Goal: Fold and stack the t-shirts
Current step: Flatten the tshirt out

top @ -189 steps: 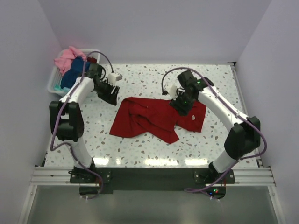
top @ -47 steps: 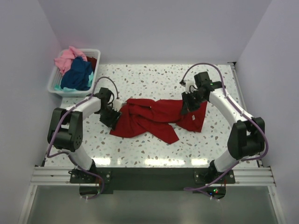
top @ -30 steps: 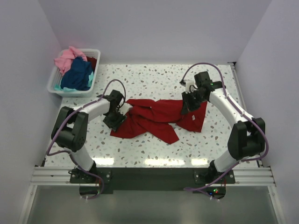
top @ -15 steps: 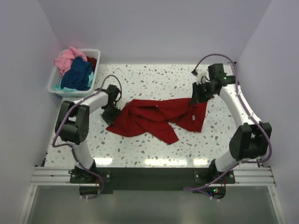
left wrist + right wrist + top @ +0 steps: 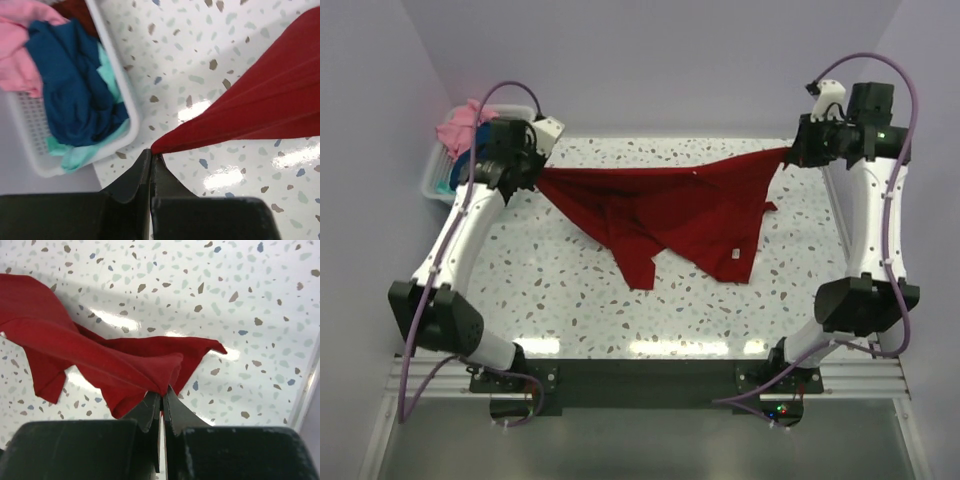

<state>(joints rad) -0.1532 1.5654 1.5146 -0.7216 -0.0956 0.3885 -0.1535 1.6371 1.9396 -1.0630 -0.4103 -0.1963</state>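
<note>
A large deep red t-shirt (image 5: 670, 210) hangs stretched between both arms above the speckled table, its lower part drooping toward the middle. My left gripper (image 5: 532, 172) is shut on the shirt's left corner (image 5: 165, 144), raised beside the basket. My right gripper (image 5: 794, 152) is shut on the right corner (image 5: 167, 377), lifted high at the back right. Pink (image 5: 457, 127), navy blue (image 5: 70, 85) and teal (image 5: 75, 155) t-shirts lie bunched in the white basket.
The white slatted basket (image 5: 27, 125) stands at the table's back left corner, just under my left gripper. White walls close in the table on three sides. The table's right edge (image 5: 305, 390) runs close to my right gripper.
Both arms have risen and spread apart, lifting the red shirt off the table and pulling it taut. The left gripper closed on its corner about a second ago.
</note>
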